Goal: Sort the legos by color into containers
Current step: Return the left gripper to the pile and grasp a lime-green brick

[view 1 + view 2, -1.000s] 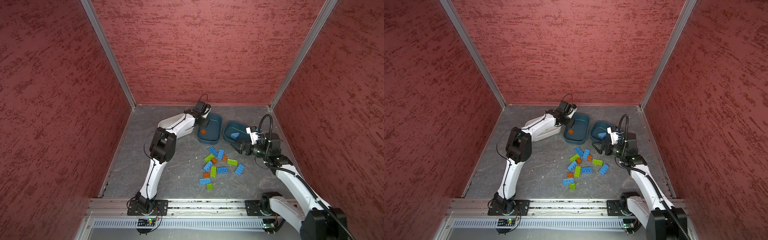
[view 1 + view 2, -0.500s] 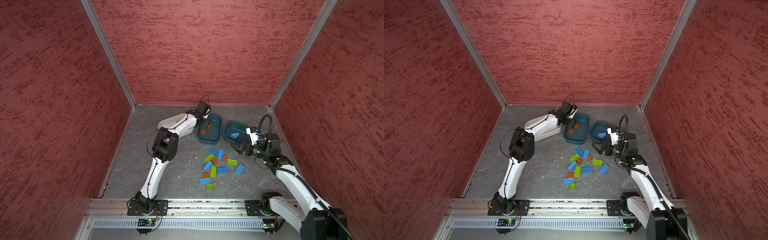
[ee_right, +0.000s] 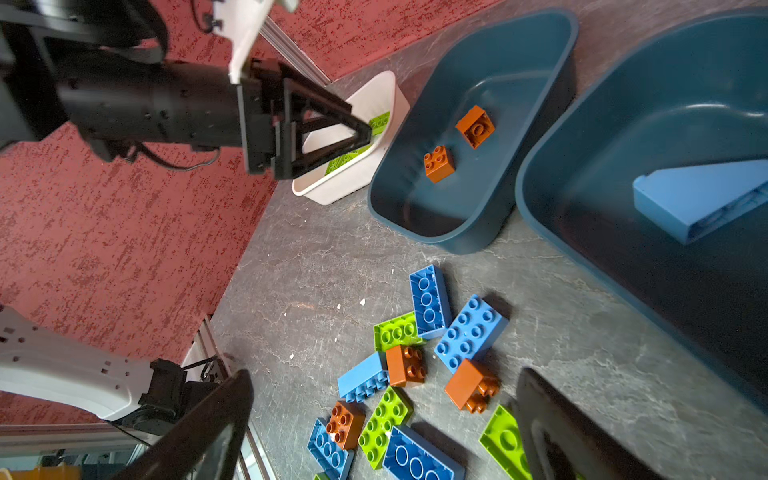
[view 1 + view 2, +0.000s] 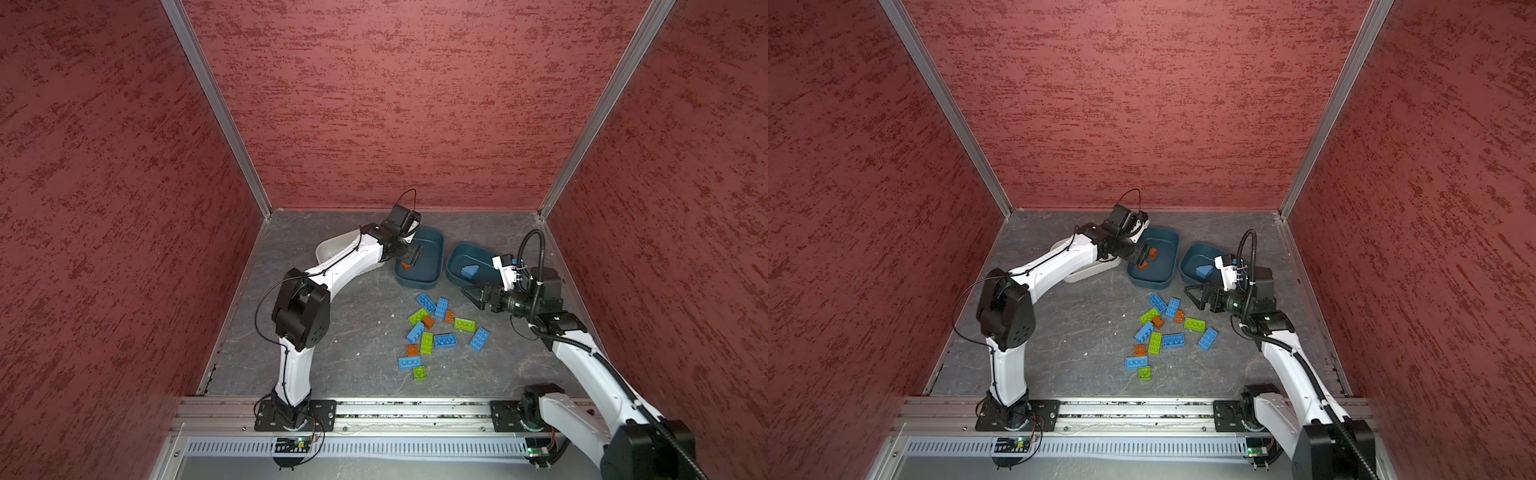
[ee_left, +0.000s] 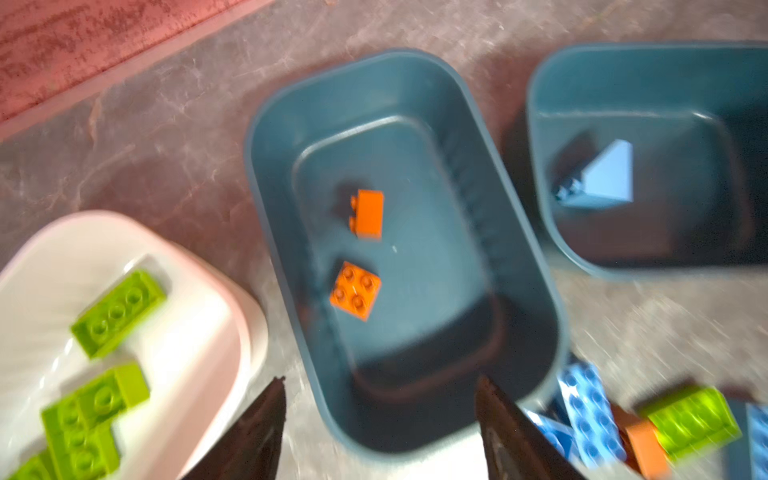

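My left gripper [image 5: 382,380] hangs open and empty over the left side of the middle teal container [image 5: 266,232], as both top views show it [image 4: 411,257] [image 4: 1142,255]. Two orange legos [image 5: 368,214] [image 5: 355,291] lie loose on that container's floor. A blue wedge [image 5: 602,178] rests in the right teal container [image 4: 457,255]. Lime green legos [image 5: 118,313] lie in the white container [image 4: 332,247]. My right gripper [image 3: 384,374] is open, raised beside the right edge of the loose pile of legos [image 4: 440,332], holding nothing.
The pile of blue, green and orange bricks spreads over the grey floor [image 4: 353,332] in front of the containers. Red walls [image 4: 124,208] close in three sides. A metal rail [image 4: 415,409] with both arm bases runs along the front.
My left gripper has opened and the orange brick it held now lies in the middle teal container beside the other one. The right arm has stayed put.
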`<state>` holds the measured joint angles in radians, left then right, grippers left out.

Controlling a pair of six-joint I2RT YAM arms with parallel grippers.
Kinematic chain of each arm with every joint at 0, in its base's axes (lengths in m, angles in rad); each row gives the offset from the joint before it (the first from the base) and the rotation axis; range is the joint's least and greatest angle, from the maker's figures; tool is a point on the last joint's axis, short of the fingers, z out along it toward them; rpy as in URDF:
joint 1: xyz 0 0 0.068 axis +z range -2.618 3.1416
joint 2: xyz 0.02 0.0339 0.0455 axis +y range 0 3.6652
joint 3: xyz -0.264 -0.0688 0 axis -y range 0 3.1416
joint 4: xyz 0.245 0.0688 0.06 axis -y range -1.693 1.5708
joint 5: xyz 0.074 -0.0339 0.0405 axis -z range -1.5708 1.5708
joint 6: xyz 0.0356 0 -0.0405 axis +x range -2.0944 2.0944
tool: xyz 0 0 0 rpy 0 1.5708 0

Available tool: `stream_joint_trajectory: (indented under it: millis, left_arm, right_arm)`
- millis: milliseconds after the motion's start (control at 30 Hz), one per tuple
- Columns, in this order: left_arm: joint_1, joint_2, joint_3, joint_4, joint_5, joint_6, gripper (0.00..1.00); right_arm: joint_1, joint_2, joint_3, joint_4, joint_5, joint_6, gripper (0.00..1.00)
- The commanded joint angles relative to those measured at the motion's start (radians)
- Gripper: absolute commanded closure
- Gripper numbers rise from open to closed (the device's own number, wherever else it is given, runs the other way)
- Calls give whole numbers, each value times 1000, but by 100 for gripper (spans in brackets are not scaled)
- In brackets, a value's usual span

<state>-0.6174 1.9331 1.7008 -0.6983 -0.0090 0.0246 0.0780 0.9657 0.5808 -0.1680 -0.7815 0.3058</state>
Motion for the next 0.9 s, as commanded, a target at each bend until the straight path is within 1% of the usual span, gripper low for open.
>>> stream_joint_trajectory:
  millis: [0, 133, 233, 333, 400, 467, 567, 667, 867]
  left_arm:
    - [-36, -80, -102, -42, -1, -44, 24]
    - [-87, -181, -246, -21, -4, -95, 22]
    - [-119, -229, -331, 9, -9, -158, 22]
    - [-151, -238, -370, 15, -13, -239, 22]
    - [-179, -237, -393, 30, -23, -270, 22]
    - [-202, -229, -424, 67, -7, -283, 22]
    - [-233, -201, -446, 83, -30, -275, 23]
    - [-233, -179, -464, 117, -31, -254, 26]
    - [-227, -110, -457, 147, -34, -151, 34]
  right_arm:
    - [5, -15, 19, -4, -7, -24, 1]
    - [5, -10, 15, -4, -13, -25, 1]
    - [5, -12, 11, -4, -13, -25, 1]
    - [5, -14, 6, -7, -9, -27, 1]
    - [5, -17, 3, -8, -6, -27, 1]
    - [5, -19, 2, -8, -5, -24, 1]
    - [5, -22, 1, -13, -5, -28, 1]
    - [5, -24, -1, -19, -7, -30, 1]
    - [5, -36, -13, -13, -6, -20, 1]
